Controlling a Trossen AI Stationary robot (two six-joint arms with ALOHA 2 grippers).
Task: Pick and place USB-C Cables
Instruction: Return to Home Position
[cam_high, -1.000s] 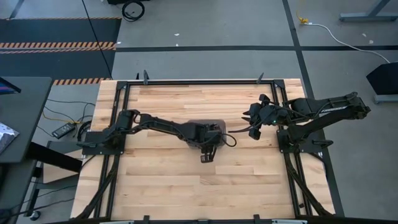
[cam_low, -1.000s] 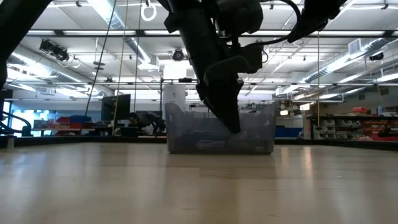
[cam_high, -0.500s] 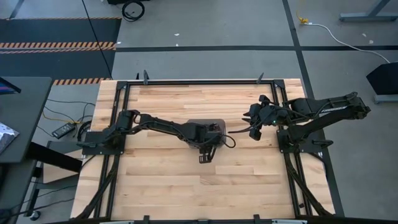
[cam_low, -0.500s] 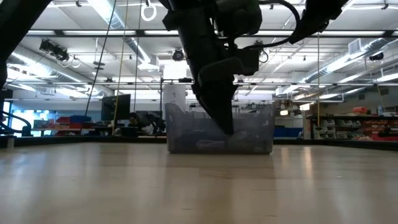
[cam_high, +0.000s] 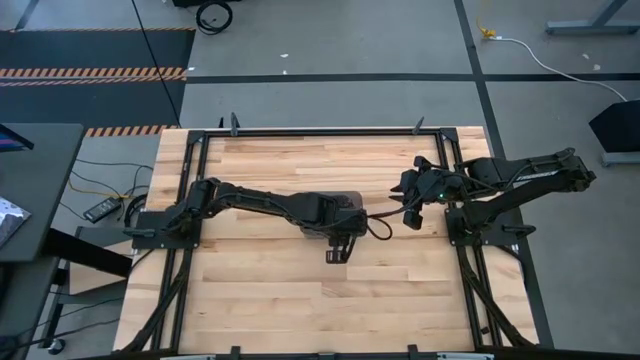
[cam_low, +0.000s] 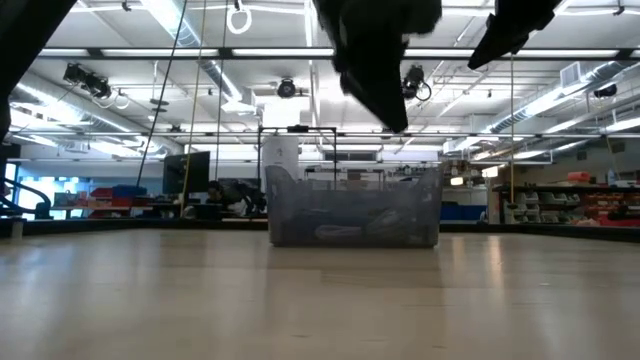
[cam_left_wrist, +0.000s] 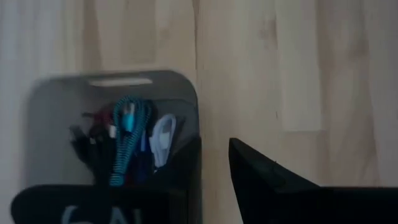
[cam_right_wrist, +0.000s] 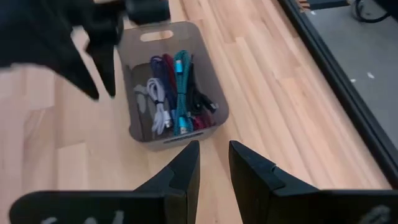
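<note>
Beneath the left arm, the bin (cam_right_wrist: 132, 74) hides from above — USB-C cables (cam_right_wrist: 177, 93) lie along its length, overlapping; left gripper (cam_left_wrist: 215, 146) and right gripper (cam_right_wrist: 214, 146) narrowly parted, empty.

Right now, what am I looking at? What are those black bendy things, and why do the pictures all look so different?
Those are two robot arms fixed to a wooden table. Each one ends in a gripper, a pincer hand with two fingers. One camera looks straight down from above. In that picture the left gripper hangs over the middle of the table by a grey bin, and the right gripper waits off to the side. Another camera sits at table height and sees the bin from the side. The last two cameras ride on the arms' wrists and look out past their own fingers. They show the USB-C cables bundled inside the bin: teal, white, purple and more. Both grippers are open and hold nothing.
</note>
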